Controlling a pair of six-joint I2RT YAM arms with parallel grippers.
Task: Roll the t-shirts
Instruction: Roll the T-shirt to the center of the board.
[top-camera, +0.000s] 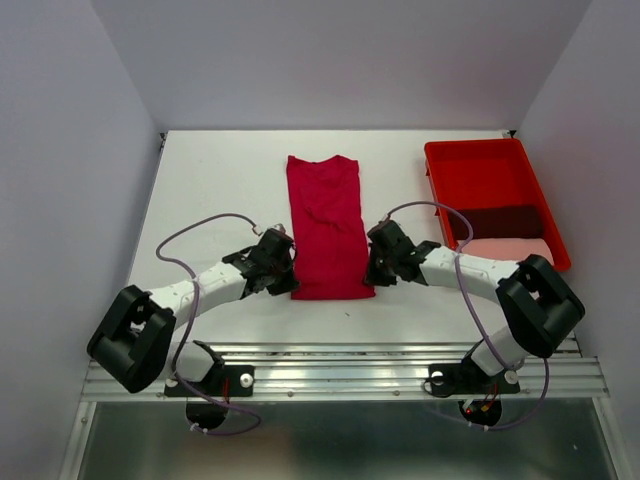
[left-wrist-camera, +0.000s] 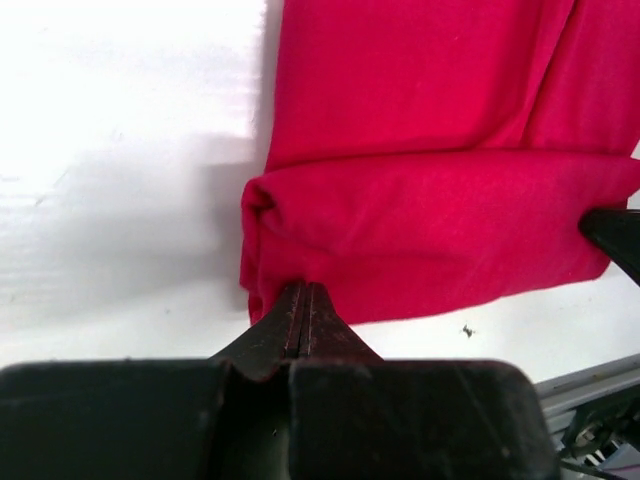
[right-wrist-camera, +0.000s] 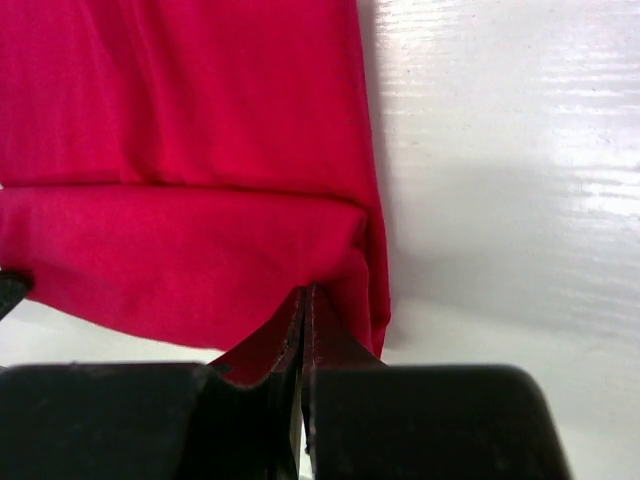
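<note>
- Crimson t-shirt (top-camera: 325, 225): folded into a long strip and laid lengthwise at the middle of the table (top-camera: 210, 190). Its near end was turned over into a low fold.
- Left gripper (left-wrist-camera: 303, 292): jaws pressed together, pinching the near edge of that fold by its left corner.
- Right gripper (right-wrist-camera: 305, 296): jaws pressed together, pinching the same edge by its right corner.
- Dark maroon t-shirt (top-camera: 500, 220) and pale pink t-shirt (top-camera: 510, 250): rolled up and lying side by side in the red tray (top-camera: 440, 165) on the table's right, the pink one nearer.
</note>
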